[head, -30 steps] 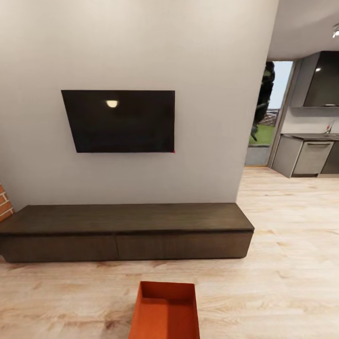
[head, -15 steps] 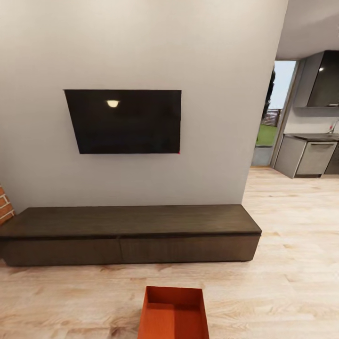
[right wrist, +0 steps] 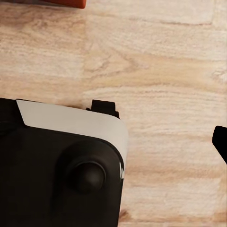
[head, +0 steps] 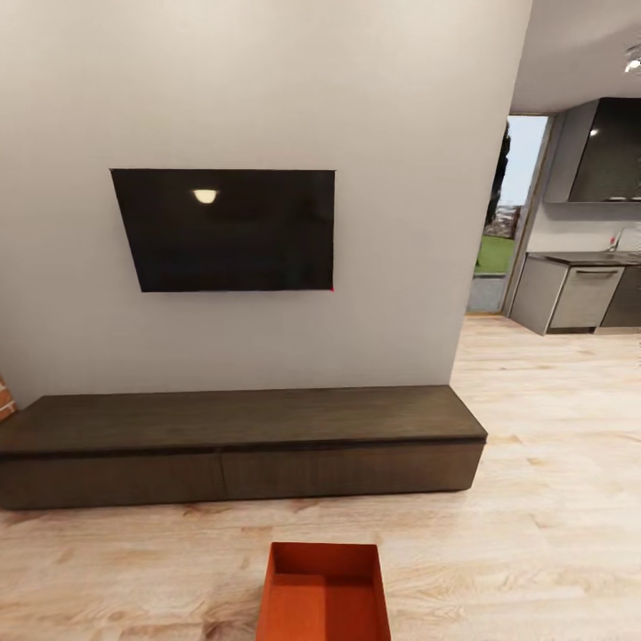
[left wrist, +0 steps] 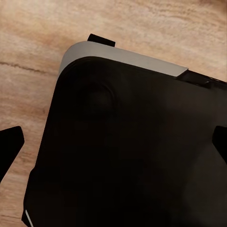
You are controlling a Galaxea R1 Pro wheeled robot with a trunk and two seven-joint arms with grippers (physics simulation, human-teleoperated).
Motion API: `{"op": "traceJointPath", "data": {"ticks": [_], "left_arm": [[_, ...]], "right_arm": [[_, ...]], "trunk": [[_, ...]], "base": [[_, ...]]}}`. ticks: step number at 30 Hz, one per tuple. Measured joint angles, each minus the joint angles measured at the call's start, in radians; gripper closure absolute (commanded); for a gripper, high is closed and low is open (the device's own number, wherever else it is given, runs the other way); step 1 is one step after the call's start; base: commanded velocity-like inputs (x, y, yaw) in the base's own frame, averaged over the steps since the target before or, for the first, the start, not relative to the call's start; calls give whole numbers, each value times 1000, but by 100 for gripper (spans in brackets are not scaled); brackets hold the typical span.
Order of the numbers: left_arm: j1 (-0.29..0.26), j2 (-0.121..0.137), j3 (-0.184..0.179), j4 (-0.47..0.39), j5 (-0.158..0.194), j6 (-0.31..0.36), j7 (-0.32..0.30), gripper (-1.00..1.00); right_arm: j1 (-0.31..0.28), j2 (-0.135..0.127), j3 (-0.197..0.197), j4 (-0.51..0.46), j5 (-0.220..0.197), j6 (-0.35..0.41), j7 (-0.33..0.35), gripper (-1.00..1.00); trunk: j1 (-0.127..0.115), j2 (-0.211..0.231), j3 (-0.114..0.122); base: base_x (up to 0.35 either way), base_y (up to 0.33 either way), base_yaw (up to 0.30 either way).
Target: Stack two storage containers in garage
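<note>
A: Item one, storage container (head: 324, 595). Location?

B: Bottom centre of the head view, on the light wood plank floor (head: 552, 499) of the living room, just in front of the robot and well short of the low dark cabinet (head: 240, 445). Orange-red, open top facing up, inside bare. Its near end is cut off by the picture's lower edge.

A: Orientation?

B: Long axis runs near to far, short far wall facing the cabinet and roughly parallel to it. Side walls splay slightly outward toward the near end as seen. Sits flat, upright. An orange-red sliver (right wrist: 66, 4) at the edge of the right wrist view looks like the same bin; cannot confirm.

A: Item two, fixtures?

B: Black wall TV (head: 227, 230) on a plain pale wall (head: 392, 223), above the cabinet, left of centre. A lamp's reflection shows on the screen. A scrap of brick (head: 5, 401) at far left. To the right, the wall ends and a kitchen opens: grey base units (head: 583, 298), dark upper cabinet (head: 610, 151), and a doorway (head: 499, 231) showing grass and sky.

A: Item three, grippers?

B: Left wrist view: black-and-grey robot body (left wrist: 127, 142) over wood planks, dark finger (left wrist: 9, 149) at one edge, another at the opposite edge. Right wrist view: similar body (right wrist: 61, 161), one dark finger (right wrist: 220, 142) at the edge. Nothing lies between the fingers seen; whether either pair is spread or closed cannot be told.
</note>
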Motion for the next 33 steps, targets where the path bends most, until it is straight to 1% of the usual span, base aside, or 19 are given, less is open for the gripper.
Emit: {"op": "traceJointPath", "data": {"ticks": [13,20,25,33], "left_arm": [[0,0,0,0,0,0,0,-100],[0,0,1,0,0,0,0,-100],[0,0,1,0,0,0,0,-100],[0,0,1,0,0,0,0,-100]], "right_arm": [[0,-5,4,0,7,0,2,-100],[0,-2,4,0,8,-1,2,-100],[0,-1,-2,0,-4,-1,0,-100],[0,-1,1,0,0,0,0,-100]], "trunk": [[0,0,0],[0,0,0],[0,0,0],[0,0,0]], "base": [[0,0,-5],[0,0,-2],[0,0,-158],[0,0,-37]]}}
